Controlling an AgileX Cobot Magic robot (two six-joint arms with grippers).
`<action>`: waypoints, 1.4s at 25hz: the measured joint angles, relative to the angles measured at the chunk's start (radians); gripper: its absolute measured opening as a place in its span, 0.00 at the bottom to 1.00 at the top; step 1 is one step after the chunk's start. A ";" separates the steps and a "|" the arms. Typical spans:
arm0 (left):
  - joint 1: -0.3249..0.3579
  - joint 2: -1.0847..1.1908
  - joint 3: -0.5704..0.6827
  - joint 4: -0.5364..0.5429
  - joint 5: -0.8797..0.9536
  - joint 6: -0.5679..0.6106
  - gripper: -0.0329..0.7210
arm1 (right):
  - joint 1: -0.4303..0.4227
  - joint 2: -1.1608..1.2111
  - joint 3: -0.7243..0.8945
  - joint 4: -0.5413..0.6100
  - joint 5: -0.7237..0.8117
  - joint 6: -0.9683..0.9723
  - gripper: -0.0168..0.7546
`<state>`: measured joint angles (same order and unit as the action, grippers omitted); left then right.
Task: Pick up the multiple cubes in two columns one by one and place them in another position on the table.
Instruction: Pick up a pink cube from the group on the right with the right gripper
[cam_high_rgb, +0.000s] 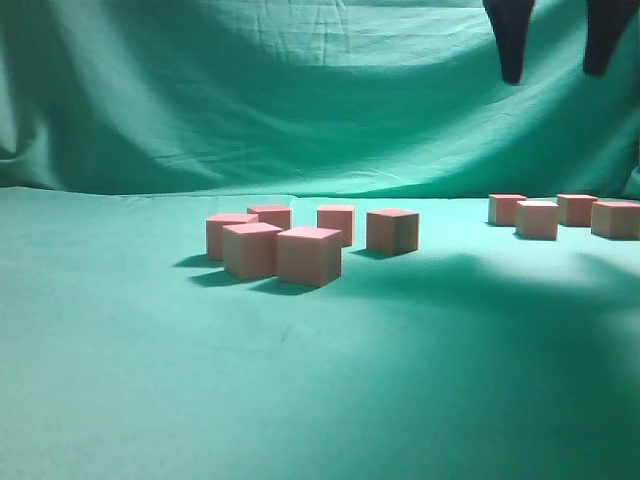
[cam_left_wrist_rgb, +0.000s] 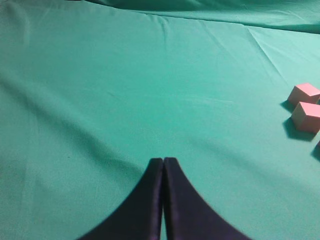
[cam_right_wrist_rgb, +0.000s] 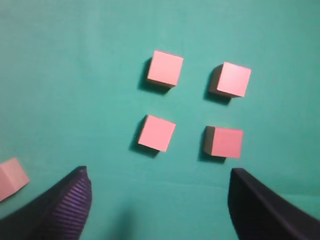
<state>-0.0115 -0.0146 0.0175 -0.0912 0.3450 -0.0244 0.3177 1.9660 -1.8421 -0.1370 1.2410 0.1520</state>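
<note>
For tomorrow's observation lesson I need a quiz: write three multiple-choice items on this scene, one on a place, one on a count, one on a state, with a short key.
1. Where do the right gripper's fingers hang in the exterior view?
A. high above the right-hand cubes
B. resting on the table
C. beside the left-hand cubes

2. How many cubes form the square group under the right wrist camera?
A. two
B. four
C. seven

3. How do the left gripper's jaws stand?
A. wide apart
B. closed on a cube
C. shut together, empty

Key: 1 A, the dark tips show at the top edge above that group. 2 B, two rows of two. 3 C, the tips touch over bare table.
</note>
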 joint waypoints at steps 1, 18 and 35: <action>0.000 0.000 0.000 0.000 0.000 0.000 0.04 | -0.018 0.016 0.000 0.011 0.000 0.004 0.74; 0.000 0.000 0.000 0.000 0.000 0.000 0.04 | -0.048 0.253 0.000 0.046 -0.122 0.005 0.74; 0.000 0.000 0.000 0.000 0.000 0.000 0.04 | -0.048 0.282 -0.094 0.080 -0.053 -0.033 0.39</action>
<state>-0.0115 -0.0146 0.0175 -0.0912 0.3450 -0.0244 0.2692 2.2477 -1.9358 -0.0566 1.1882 0.1187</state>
